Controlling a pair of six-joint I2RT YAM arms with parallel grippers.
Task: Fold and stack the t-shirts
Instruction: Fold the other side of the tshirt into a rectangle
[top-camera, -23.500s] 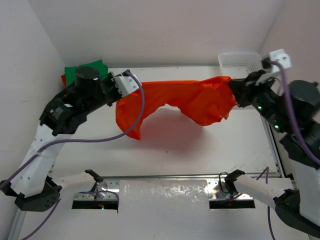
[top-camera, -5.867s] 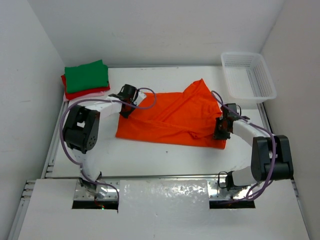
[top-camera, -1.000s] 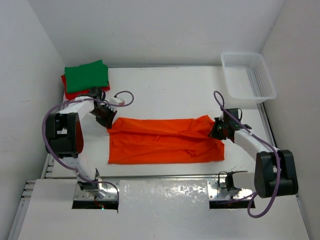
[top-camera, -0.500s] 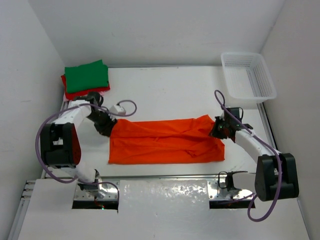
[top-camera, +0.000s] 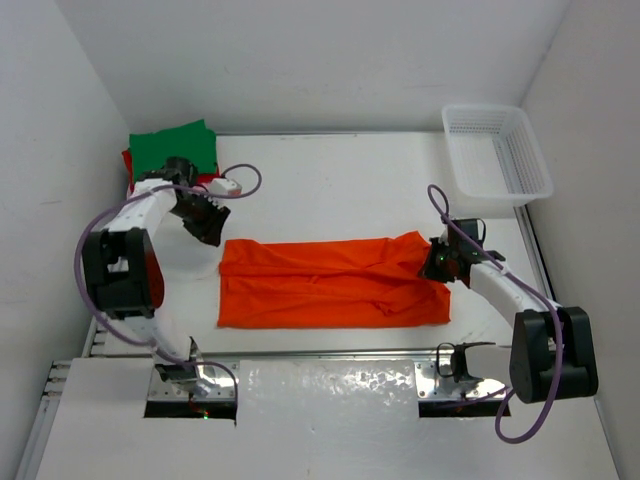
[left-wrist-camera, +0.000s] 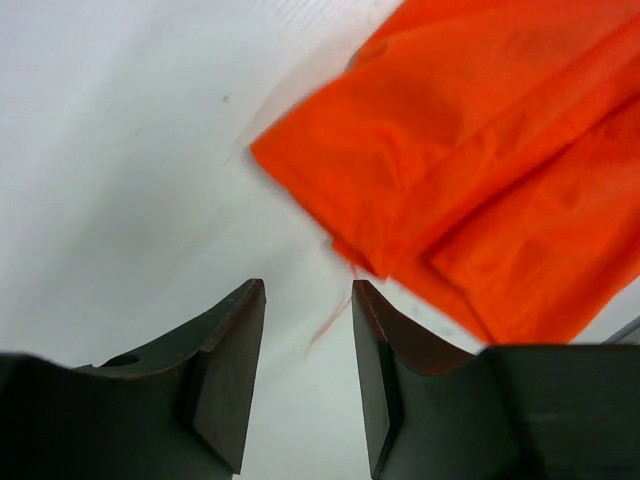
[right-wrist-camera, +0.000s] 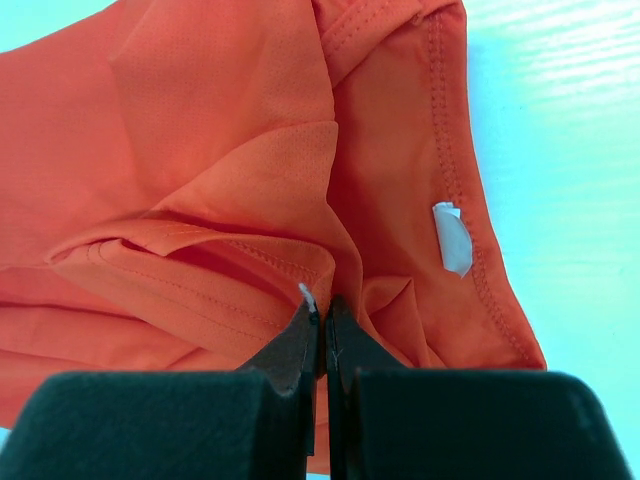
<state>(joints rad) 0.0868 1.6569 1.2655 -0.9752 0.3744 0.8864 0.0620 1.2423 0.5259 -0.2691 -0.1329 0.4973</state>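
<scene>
The orange t-shirt (top-camera: 330, 282) lies folded into a long flat strip across the middle of the table. My left gripper (top-camera: 210, 228) hovers just off its far left corner, open, with only bare table between its fingers (left-wrist-camera: 235, 345); the shirt's corner (left-wrist-camera: 470, 170) lies ahead and to the right. My right gripper (top-camera: 440, 262) is shut on a fold of the orange t-shirt (right-wrist-camera: 250, 180) at its far right corner, next to a white label (right-wrist-camera: 452, 238). A folded green t-shirt (top-camera: 172, 148) sits on a red one (top-camera: 127, 163) at the far left corner.
A white mesh basket (top-camera: 497, 150) stands at the far right corner. Walls close in the left, right and far sides. The left arm's purple cable (top-camera: 245, 185) loops over the table near the stack.
My left gripper has opened, let go of the orange t-shirt's left corner and drawn back toward the green stack. The right gripper stays shut on the right corner.
</scene>
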